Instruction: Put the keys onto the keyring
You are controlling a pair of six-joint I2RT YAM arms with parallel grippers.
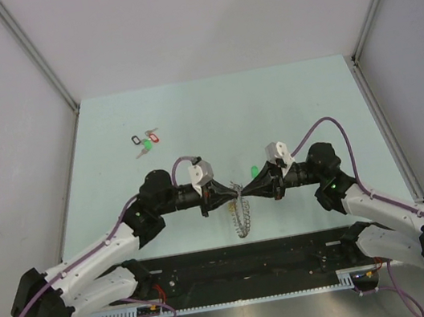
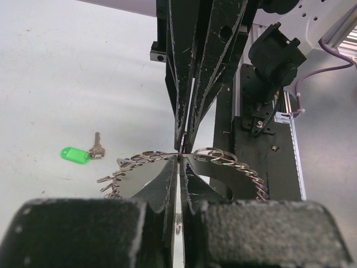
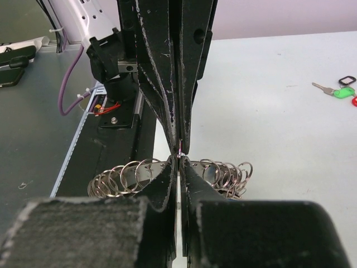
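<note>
Grey keyring [image 1: 241, 217] hangs in the air at the tips of left pincer [image 2: 178, 160] and right pincer [image 3: 179, 159], both narrow (contents unclear).

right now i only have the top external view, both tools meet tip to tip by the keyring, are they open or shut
Observer: The left wrist view shows the left tool and the right tool both shut, with their tips almost touching, close by the keyring.
Operator: anything pinched between them
Observer: The right wrist view shows only a hairline gap at the tips. Anything in it is too small to tell.
Operator: whats the green blob by the right tool
Observer: In the left wrist view it is the green-tagged key, lying flat on the table, with neither tool touching it.
</note>
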